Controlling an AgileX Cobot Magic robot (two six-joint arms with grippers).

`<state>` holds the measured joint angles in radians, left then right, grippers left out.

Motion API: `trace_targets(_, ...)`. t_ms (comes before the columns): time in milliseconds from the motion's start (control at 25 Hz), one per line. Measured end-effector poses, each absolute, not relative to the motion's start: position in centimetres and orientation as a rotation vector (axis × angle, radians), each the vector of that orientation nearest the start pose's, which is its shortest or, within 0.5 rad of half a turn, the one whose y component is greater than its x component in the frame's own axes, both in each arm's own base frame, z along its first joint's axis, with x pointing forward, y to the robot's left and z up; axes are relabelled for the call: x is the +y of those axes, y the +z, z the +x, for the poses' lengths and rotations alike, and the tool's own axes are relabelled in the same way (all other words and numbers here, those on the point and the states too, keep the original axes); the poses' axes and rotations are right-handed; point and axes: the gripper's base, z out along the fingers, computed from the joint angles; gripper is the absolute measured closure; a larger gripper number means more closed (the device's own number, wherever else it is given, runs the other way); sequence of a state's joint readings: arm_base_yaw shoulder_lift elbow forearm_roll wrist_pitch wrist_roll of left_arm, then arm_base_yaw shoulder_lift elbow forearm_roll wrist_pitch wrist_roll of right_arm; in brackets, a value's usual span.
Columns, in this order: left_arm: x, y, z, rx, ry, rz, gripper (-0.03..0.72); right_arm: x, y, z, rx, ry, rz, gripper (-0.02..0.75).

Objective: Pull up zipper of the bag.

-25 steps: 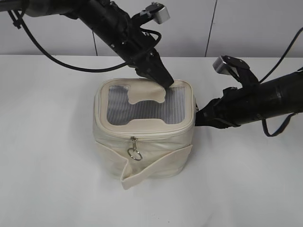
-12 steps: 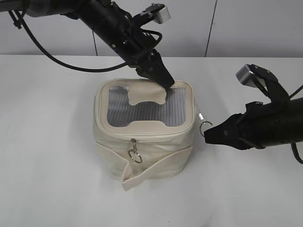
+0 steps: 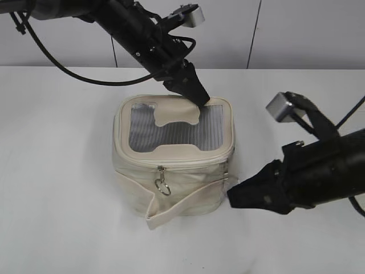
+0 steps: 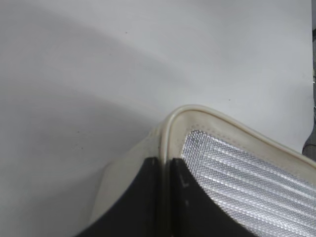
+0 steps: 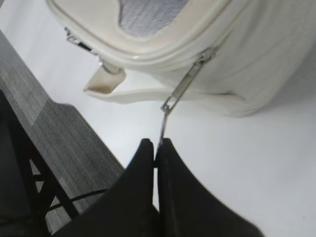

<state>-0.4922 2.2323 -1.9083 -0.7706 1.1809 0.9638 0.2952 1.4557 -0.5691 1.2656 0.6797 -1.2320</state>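
The bag (image 3: 174, 157) stands mid-desk (image 3: 57, 171), a little toward the far edge. My left fingers (image 3: 197, 96) are clenched on the lid's far rim, one inside and one outside, which should steady the bag against the pull. My right fingers (image 5: 157, 148) are pinched on the ring pull of the zipper (image 5: 190, 79) at the bag's right front corner, its metal tab drawn taut toward me. A second slider (image 3: 162, 184) dangles untouched at the front
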Motion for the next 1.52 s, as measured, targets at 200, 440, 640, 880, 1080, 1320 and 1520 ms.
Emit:
trace_targets(200,-27.5,21.8,38.8,2.239,-0.962,1.477,0.658,15.8,17.9,18.9,2.456,0.884,-0.784,0.729)
trace_targets(440,-27.5,21.8,38.9,2.256,-0.960,1.457,0.658,21.0,18.6,19.2,2.386,0.891,-0.864,0.729)
trace_targets(640,-27.5,21.8,38.8,2.259,-0.957,1.457,0.658,24.3,17.4,20.5,2.431,0.923,-0.874,0.729)
trace_targets(880,-27.5,21.9,38.9,2.259,-0.960,1.445,0.566,23.0,18.6,20.2,2.494,0.909,-0.928,0.500)
trace_targets(1080,-27.3,23.7,38.9,2.290,-0.924,1.334,0.380,18.1,22.2,20.2,2.584,0.776,-0.909,0.226)
trace_targets(1320,-25.7,29.9,37.4,2.217,-0.826,1.232,0.435,13.4,26.6,18.2,2.614,0.527,-0.790,0.211)
trace_targets(1520,-22.9,33.8,33.2,2.227,-0.754,1.158,0.446,10.4,29.9,14.8,2.580,0.406,-0.713,0.211)
